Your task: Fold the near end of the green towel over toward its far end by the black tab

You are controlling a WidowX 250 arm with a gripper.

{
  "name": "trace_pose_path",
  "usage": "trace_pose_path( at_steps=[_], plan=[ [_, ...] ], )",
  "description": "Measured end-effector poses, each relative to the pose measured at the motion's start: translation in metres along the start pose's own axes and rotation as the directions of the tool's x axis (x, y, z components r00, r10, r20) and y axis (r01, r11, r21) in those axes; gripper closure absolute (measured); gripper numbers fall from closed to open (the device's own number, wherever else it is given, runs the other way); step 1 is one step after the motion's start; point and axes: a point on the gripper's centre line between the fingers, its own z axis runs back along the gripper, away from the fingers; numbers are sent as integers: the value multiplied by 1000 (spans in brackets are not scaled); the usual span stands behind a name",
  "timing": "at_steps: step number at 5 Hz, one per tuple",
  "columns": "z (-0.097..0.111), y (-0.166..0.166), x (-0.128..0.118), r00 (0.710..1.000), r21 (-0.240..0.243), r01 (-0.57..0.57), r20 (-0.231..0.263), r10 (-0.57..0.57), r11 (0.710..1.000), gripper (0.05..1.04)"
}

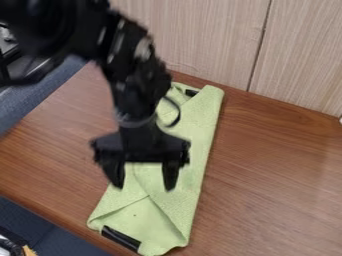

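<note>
The black gripper (142,186) hangs over the lower middle part of a folded green cloth (184,170), its two fingers apart with nothing between them. The cloth lies as a long strip on the brown wooden table (274,185), running from near the wall down to the table's front edge. A black strip (121,238) shows at the cloth's lower end, and a smaller black piece (192,93) at its upper end. The arm covers part of the cloth's upper left side. Whether the fingertips touch the cloth, I cannot tell.
A light wood-panelled wall (200,40) stands along the table's back edge. Dark blue surfaces lie beyond the table at the left and lower left. Some dark and orange items (17,245) show in the lower left corner.
</note>
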Motion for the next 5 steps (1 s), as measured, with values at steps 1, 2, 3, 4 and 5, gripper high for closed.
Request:
trace_pose_path(
  at_steps=[1,2,3,4,5],
  plan=[
    [-8,8,-14,1000,39,7,-26,-6,999,83],
    [-18,27,-31,998,60,-29,-61,33,998,83],
    [-26,42,-40,996,69,-48,-76,54,996,83],
    [-39,50,-45,991,56,-81,-98,86,995,83],
    [-53,50,-44,991,72,-55,-119,64,996,83]
  ],
)
